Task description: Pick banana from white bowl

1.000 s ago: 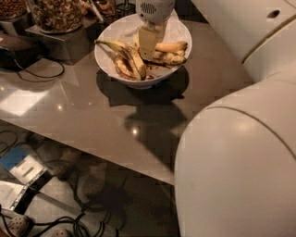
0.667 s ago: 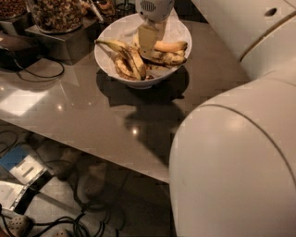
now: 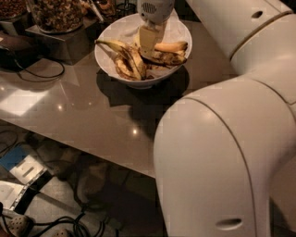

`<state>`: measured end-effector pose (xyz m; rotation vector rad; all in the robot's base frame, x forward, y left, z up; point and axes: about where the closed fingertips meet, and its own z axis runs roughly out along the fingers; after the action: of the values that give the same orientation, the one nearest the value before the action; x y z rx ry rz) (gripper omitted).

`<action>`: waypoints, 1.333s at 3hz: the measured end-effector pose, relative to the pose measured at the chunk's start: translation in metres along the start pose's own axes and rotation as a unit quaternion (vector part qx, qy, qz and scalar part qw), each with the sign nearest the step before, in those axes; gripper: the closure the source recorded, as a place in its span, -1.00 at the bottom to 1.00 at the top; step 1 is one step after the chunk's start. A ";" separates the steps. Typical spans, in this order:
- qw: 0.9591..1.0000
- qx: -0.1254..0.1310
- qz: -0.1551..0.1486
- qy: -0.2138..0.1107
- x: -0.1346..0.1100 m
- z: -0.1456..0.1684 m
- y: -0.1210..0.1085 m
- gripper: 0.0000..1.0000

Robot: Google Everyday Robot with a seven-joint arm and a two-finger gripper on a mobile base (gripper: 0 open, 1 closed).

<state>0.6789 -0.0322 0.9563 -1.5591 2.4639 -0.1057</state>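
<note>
The white bowl [image 3: 107, 52] stands on the brown table near its far edge. My gripper [image 3: 149, 42] reaches straight down into the middle of the bowl, among the fruit. The banana [image 3: 167, 57], mottled dark brown, lies across the right half of the bowl with its left end right at the gripper. A cleaner orange-yellow banana [image 3: 172, 46] lies just behind it. Dark-streaked bananas with a long stem [image 3: 126, 59] fill the left half. Whether the gripper touches the mottled banana is hidden.
Glass jars of nuts [image 3: 55, 14] stand on a metal stand [image 3: 62, 44] at the far left, with a black cable [image 3: 37, 71] beside it. My large white arm [image 3: 217, 152] fills the right side. The table's front edge [image 3: 92, 150] runs diagonally; clutter and cables lie on the floor below.
The big white arm segment in the foreground has swung left and covers more of the table. The gripper stays down in the bowl, and the bananas have not moved.
</note>
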 end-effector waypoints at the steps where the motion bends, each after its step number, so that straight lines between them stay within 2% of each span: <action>1: 1.000 -0.005 -0.001 0.000 -0.006 0.011 -0.008 -0.02; 3: 1.000 -0.009 0.003 0.006 -0.007 0.028 -0.022 0.04; 4: 1.000 -0.018 0.004 0.011 -0.005 0.039 -0.024 -0.06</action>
<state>0.7110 -0.0356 0.9235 -1.5694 2.5025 -0.0770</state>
